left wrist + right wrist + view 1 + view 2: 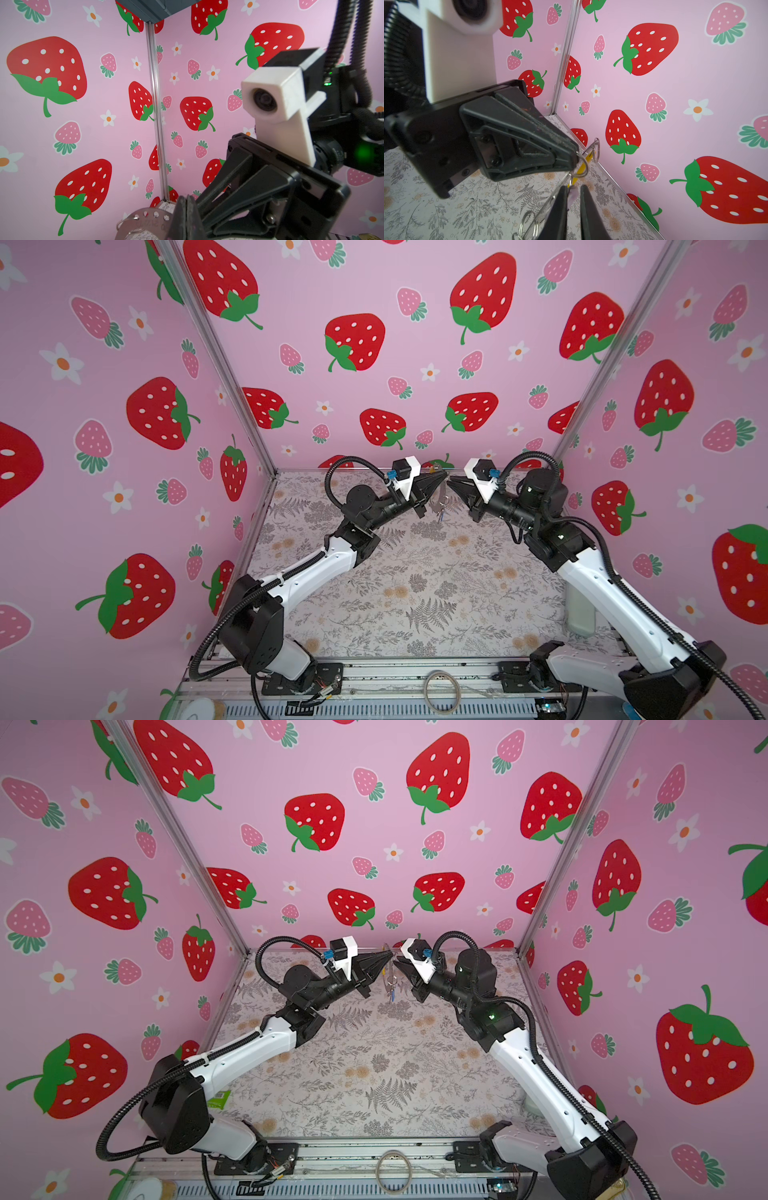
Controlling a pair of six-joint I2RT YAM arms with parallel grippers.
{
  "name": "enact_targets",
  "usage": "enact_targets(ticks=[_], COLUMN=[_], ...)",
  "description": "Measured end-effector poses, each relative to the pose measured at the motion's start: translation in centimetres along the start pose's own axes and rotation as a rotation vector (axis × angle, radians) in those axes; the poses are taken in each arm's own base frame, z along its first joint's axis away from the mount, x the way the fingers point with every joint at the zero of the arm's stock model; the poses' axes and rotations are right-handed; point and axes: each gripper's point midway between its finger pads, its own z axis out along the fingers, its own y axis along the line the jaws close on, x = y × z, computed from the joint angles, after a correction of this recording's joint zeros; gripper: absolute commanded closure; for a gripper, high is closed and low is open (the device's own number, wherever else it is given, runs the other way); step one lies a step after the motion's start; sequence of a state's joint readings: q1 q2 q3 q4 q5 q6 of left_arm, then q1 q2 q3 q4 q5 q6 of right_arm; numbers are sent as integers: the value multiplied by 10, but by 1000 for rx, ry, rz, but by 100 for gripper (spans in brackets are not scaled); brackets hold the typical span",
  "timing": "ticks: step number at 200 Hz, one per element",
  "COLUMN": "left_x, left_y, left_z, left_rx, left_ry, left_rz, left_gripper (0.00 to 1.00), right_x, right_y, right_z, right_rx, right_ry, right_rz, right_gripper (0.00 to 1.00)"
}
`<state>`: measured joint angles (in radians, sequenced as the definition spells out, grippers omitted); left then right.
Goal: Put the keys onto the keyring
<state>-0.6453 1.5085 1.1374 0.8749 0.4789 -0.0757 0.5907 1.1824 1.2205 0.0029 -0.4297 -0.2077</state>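
Both arms are raised at the back of the table, tip to tip. My left gripper [444, 477] [576, 158] is shut on the keyring [584, 165], a thin grey ring with a yellow section and small metal loops [596, 148]. It shows as a flat holed band [149, 218] in the left wrist view. The ring hangs below the tips [442, 495], and a blue-tagged key [441, 516] [391, 996] dangles from it. My right gripper [453, 482] [574, 199] faces the ring with its jaws slightly apart. The lilac tag [572, 196] of the other key lies between them against one finger.
A plain pale hoop [441, 692] lies on the front rail. A white bottle [579, 614] stands behind the right arm near the right wall. A green packet [220, 1098] shows by the left arm's base. Strawberry-patterned walls close in three sides of the floral table [415, 572].
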Motion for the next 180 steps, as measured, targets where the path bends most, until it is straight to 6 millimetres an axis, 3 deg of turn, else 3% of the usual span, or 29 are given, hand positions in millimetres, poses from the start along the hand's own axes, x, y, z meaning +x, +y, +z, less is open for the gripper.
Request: enact_targets(ticks=[72, 180], left_x=[0, -3], left_y=[-1, 5], left_z=[1, 10], left_rx=[-11, -90], left_ry=[0, -80], left_rz=[-9, -79], left_gripper=[100, 100], right_x=[3, -4], right_y=[0, 2], right_z=[2, 6], right_rx=[-5, 25], right_ry=[6, -5], right_rz=[5, -29], right_gripper=[100, 100])
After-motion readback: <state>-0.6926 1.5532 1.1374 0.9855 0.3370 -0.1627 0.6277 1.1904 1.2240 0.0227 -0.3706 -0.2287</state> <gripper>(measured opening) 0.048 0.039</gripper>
